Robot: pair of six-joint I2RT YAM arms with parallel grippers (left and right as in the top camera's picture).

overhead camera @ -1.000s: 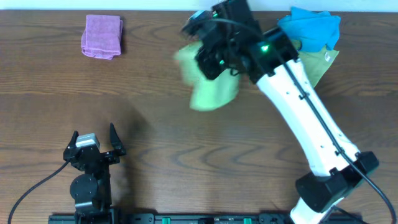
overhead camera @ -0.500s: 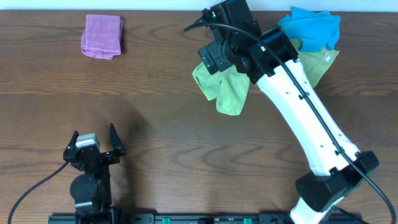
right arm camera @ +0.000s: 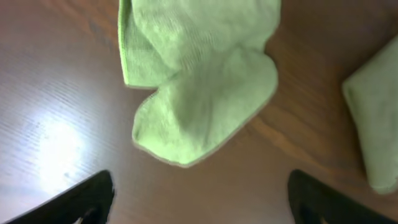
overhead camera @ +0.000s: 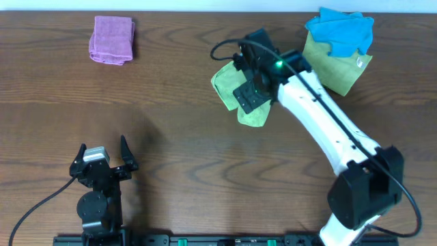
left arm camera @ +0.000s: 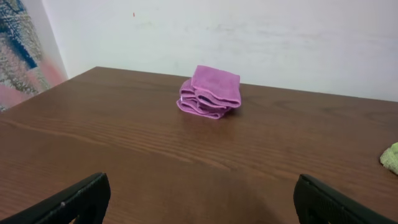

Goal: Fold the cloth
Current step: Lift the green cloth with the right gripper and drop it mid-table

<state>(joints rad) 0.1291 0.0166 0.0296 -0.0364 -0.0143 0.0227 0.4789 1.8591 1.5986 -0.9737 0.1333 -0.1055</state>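
surface: wooden table (overhead camera: 171, 123) | on it: lime cloth (overhead camera: 225, 83), pink cloth (overhead camera: 112, 40), yellow-green cloth (overhead camera: 338, 70)

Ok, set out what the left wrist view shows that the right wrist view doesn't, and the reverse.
Only the left wrist view: a folded pink cloth before a white wall, and the left pincer, open and empty. Only the right wrist view: the lime-green cloth close up, crumpled, not folded, the edge of a duller yellow-green cloth beside it, and the right pincer, open and empty. Both: the brown wooden table; a green sliver at the left wrist view's right edge is likely that same lime-green cloth.
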